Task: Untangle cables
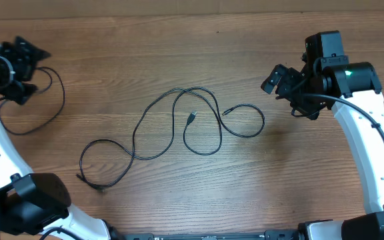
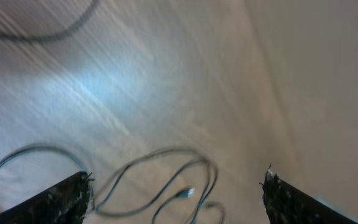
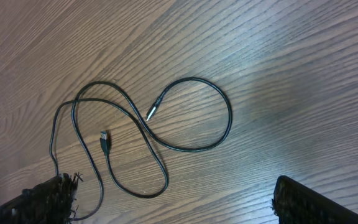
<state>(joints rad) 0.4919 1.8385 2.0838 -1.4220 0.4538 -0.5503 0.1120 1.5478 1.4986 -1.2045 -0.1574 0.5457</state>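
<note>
Two thin black cables (image 1: 179,123) lie looped over each other mid-table. One ends in a small plug (image 1: 191,117), the other in a silver tip (image 1: 225,112) beside a round loop (image 1: 259,123). A third cable (image 1: 52,107) curls alone at the far left. My left gripper (image 1: 29,70) moves high above that loop, open and empty. In the blurred left wrist view the left gripper (image 2: 176,176) frames the tangle (image 2: 166,180). My right gripper (image 1: 284,93) hangs open to the right of the tangle. The right wrist view shows the right gripper (image 3: 173,182) open, with the plug (image 3: 105,140) and silver tip (image 3: 154,111) beyond it.
The wooden table (image 1: 199,193) runs across the whole view. The white arm links (image 1: 372,160) stand at the right edge, and the left arm's base (image 1: 32,200) sits at the lower left. The far table edge (image 1: 179,13) lies along the top.
</note>
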